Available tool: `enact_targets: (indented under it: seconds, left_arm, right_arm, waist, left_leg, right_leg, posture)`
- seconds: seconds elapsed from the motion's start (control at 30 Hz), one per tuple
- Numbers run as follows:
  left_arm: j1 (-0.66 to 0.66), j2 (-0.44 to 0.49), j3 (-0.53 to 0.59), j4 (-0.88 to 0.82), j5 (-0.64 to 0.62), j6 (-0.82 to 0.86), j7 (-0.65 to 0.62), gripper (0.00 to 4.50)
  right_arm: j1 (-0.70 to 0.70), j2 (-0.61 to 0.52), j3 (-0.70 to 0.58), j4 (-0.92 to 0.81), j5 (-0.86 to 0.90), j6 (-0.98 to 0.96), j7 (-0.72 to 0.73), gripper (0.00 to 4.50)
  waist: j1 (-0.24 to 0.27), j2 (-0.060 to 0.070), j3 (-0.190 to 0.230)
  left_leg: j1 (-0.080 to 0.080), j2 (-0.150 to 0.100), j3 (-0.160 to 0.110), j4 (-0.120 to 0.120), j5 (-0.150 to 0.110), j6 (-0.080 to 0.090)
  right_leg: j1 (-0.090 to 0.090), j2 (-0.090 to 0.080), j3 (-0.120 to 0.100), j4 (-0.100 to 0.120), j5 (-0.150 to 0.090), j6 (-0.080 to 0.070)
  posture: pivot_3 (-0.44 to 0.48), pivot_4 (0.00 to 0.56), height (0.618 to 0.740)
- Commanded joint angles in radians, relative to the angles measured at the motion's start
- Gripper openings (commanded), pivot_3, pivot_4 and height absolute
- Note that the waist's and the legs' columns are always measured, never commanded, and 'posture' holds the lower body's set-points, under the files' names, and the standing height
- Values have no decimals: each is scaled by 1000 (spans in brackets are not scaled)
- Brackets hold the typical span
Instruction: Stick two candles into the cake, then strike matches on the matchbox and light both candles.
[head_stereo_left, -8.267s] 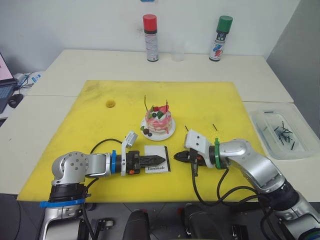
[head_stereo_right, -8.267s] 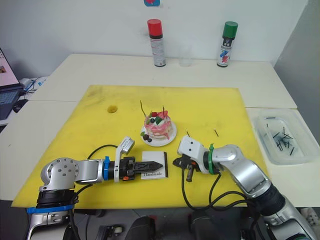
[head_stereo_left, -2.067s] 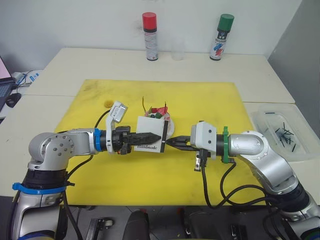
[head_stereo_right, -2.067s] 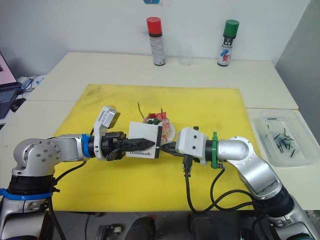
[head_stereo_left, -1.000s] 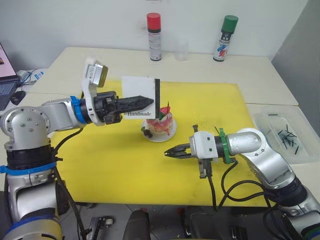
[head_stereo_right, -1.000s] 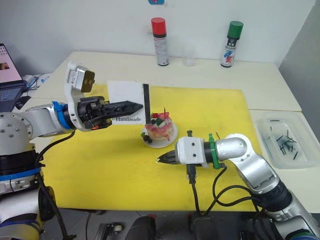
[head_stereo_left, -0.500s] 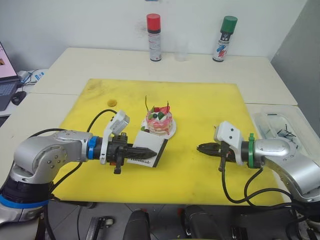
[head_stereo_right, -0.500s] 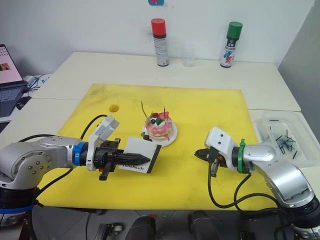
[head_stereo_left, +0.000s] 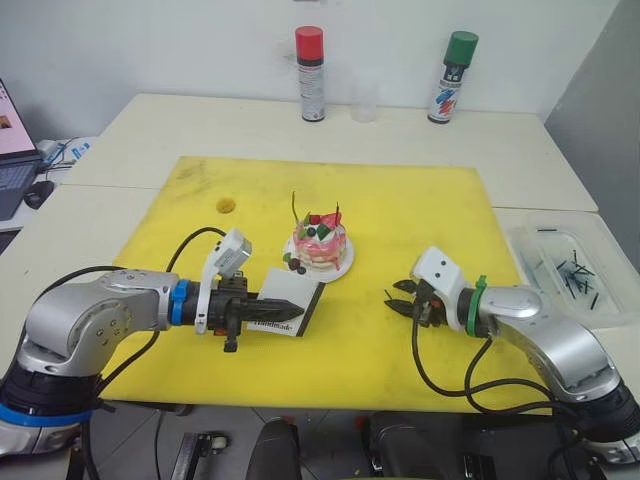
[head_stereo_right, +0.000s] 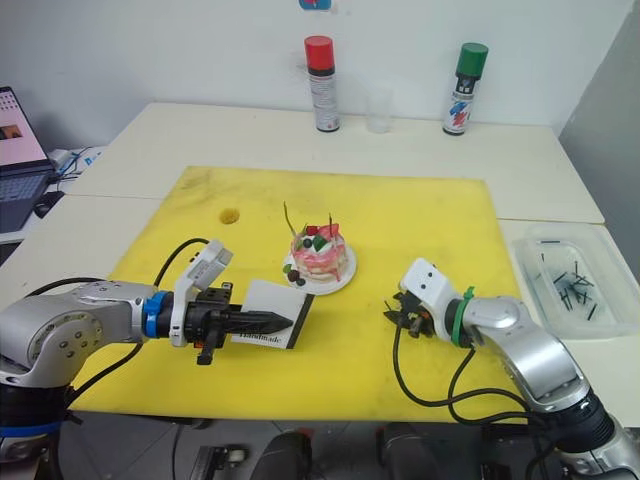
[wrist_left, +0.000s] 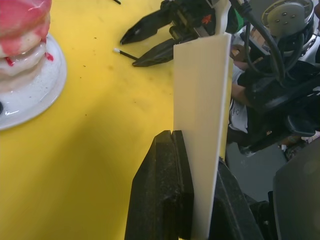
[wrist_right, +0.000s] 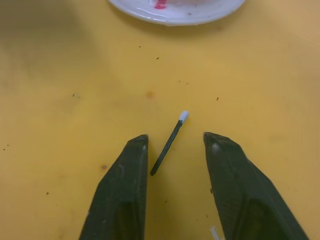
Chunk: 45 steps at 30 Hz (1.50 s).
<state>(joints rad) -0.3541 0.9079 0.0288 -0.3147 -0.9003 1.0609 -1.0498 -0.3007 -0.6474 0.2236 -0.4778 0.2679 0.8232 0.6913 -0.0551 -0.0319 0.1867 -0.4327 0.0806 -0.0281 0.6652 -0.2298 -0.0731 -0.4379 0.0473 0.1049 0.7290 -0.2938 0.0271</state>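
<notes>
The right gripper (wrist_right: 172, 150) is partly open, with a match (wrist_right: 169, 142) lying lengthwise between its fingers, probably untouched. The left gripper (wrist_left: 192, 200) pinches the matchbox (wrist_left: 202, 125).

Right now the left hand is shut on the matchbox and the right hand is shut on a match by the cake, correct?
Not quite. The right hand is open: in the right wrist view the match lies loose on the yellow mat between its fingers. The left hand is shut on the matchbox, near the cake.
</notes>
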Motion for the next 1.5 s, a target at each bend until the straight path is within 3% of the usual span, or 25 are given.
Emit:
enact_targets:
  seconds: [0.03,0.47,0.97,1.07,1.17,1.33,1.5]
  left_arm:
    - [1,15,23,-7,13,-26,-13,0]
    - [-25,6,7,4,27,-23,-13,0]
    - [-29,-10,5,-3,28,-23,-1,0]
    - [-29,-12,5,-3,30,-25,0,0]
    - [-30,-14,3,0,33,-27,-1,0]
    - [-35,-20,3,8,38,-28,0,0]
    - [-38,-27,-1,14,49,-32,-2,0]
  right_arm:
    - [46,30,-59,-54,0,-76,-41,1607]
    - [228,277,-43,-101,-86,-141,-317,1607]
    - [300,329,6,-152,-99,-52,-398,1607]
    - [301,342,0,-153,-85,-40,-404,1062]
    - [287,342,-7,-158,-70,-39,-391,50]
    - [230,304,-29,-188,-30,10,-331,20]
    - [173,174,8,-161,-14,-24,-198,20]
  waist:
    - [0,0,0]
    - [0,0,0]
    - [0,0,0]
    - [0,0,0]
    - [0,0,0]
    - [0,0,0]
    - [0,0,0]
  left_leg:
    - [0,0,0,0,0,0]
    - [0,0,0,0,0,0]
    - [0,0,0,0,0,0]
    - [0,0,0,0,0,0]
    - [0,0,0,0,0,0]
    - [0,0,0,1,0,0]
    - [0,0,0,1,0,0]
  right_leg:
    - [0,0,0,0,0,0]
    - [0,0,0,1,0,0]
    - [0,0,-1,2,-1,-1]
    - [0,0,-1,2,-1,-1]
    - [0,0,-1,2,-1,-1]
    - [0,0,-1,3,-1,-1]
    - [0,0,-1,3,-1,-1]
  posture:
    - [0,150,684]
    - [0,150,684]
    - [0,150,684]
    - [0,150,684]
    - [0,150,684]
    - [0,150,684]
    - [0,150,684]
